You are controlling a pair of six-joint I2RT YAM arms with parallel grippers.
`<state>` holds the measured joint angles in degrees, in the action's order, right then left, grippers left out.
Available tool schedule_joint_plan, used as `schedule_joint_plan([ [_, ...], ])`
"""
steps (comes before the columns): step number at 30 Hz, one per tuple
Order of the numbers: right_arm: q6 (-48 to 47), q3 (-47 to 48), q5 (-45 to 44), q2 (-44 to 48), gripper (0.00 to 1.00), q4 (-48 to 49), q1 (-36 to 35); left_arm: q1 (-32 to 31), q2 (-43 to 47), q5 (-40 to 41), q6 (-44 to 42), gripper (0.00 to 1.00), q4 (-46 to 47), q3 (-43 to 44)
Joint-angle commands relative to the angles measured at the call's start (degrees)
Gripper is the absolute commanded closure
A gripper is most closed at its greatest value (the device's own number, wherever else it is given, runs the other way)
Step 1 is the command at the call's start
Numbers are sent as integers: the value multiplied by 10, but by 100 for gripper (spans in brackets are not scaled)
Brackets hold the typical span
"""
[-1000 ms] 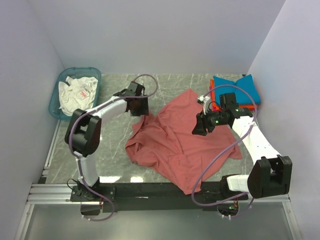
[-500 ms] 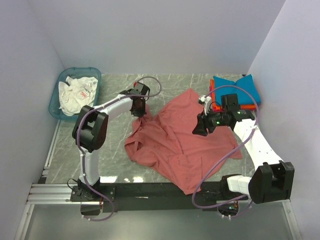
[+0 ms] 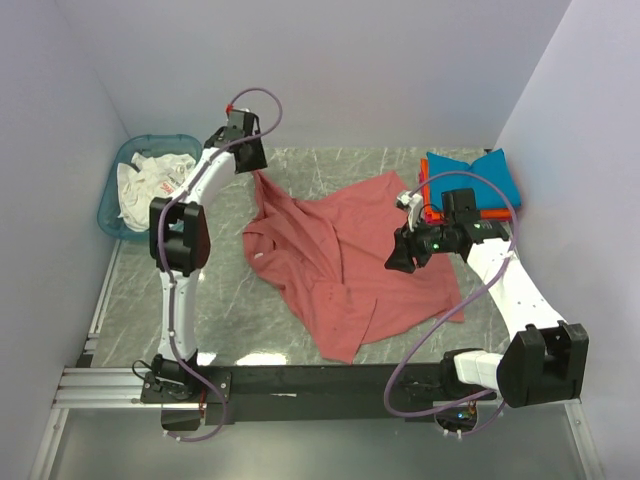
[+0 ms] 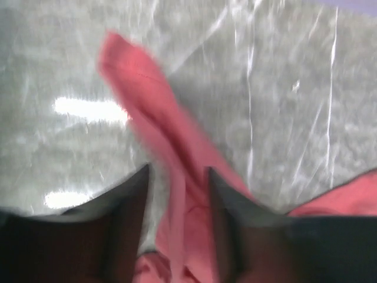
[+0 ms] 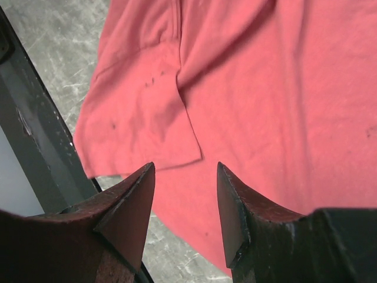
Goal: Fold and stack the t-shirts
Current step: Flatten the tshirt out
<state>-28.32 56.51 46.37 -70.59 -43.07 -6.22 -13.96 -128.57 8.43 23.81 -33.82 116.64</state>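
Note:
The large dusty-red t-shirt [image 3: 340, 250] lies crumpled across the middle of the table, one corner drawn up to the far left. My left gripper [image 3: 250, 165] hovers over that corner. In the left wrist view a blurred strip of the red t-shirt [image 4: 141, 94] runs between the jaws of the left gripper [image 4: 178, 177], which stand apart with a sliver of table beside the cloth. My right gripper [image 3: 400, 255] hangs open above the shirt's right part. Under the right gripper [image 5: 185, 171] the red t-shirt [image 5: 265, 88] lies flat, a sleeve near the front edge. Folded teal-blue [image 3: 480, 175] and orange [image 3: 424, 195] t-shirts are stacked at the far right.
A translucent teal basket [image 3: 110, 205] holding crumpled white cloth [image 3: 150, 185] stands at the far left. White walls close in the back and both sides. The black rail [image 5: 35, 147] runs along the table's near edge, close to the shirt's hem.
The left arm has swung up and back toward the far wall, dragging the shirt's corner with it. The whole shirt has shifted up and left. Its jaws closed, then parted. The right arm held still.

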Motion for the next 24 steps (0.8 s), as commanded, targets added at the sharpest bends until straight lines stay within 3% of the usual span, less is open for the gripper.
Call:
schedule_joint_plan([
  [1,-18,-10,9,12,47,7,2,14,-33,-47,-1,46,-12,77],
  [2,-29,-14,12,16,47,8,-3,16,-27,-50,2,37,-8,86],
  [7,-87,-27,2,29,47,7,-62,35,63,-67,-3,28,43,54],
  [10,-151,-39,-34,33,46,11,-154,46,194,-84,3,16,111,-65],
  [11,-159,-47,-46,30,45,31,-182,52,267,-119,11,8,129,-143],
  [13,-161,-48,-85,18,44,53,-235,82,340,-168,45,3,177,-263],
  [15,-151,-22,-98,-30,44,58,-249,107,435,-238,61,2,200,-340],
  [17,-124,23,-117,-91,44,45,-258,132,516,-251,62,2,186,-428],
  [24,-64,69,-139,-201,45,46,-272,134,761,-165,-11,2,176,-637],
])
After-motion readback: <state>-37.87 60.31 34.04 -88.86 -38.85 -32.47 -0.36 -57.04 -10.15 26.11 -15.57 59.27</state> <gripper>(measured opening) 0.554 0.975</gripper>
